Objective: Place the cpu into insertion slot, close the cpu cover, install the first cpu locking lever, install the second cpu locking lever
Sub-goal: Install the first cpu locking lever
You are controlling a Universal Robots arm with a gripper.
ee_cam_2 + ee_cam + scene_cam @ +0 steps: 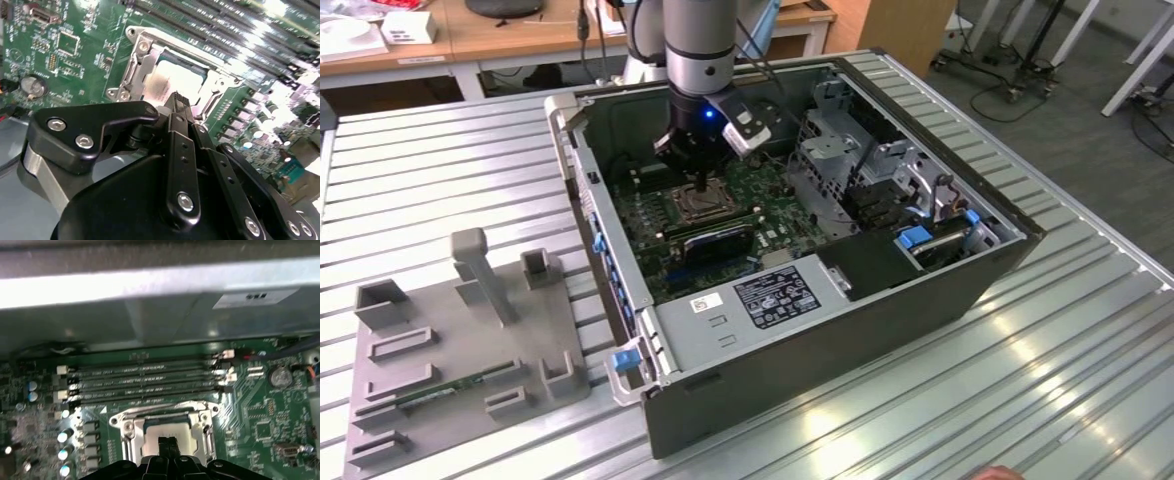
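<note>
While one cpu (167, 432) sits in the one insertion slot (131, 427), the gripper's (167, 442) fingers hover pressed together above it.

Green motherboard (260, 415), silvery cpu cover (165, 416), black hand (179, 102).

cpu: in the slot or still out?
In. The cpu lies flat inside the slot, its silvery top showing through the cover window; the end effector tips sit just above it.
</note>
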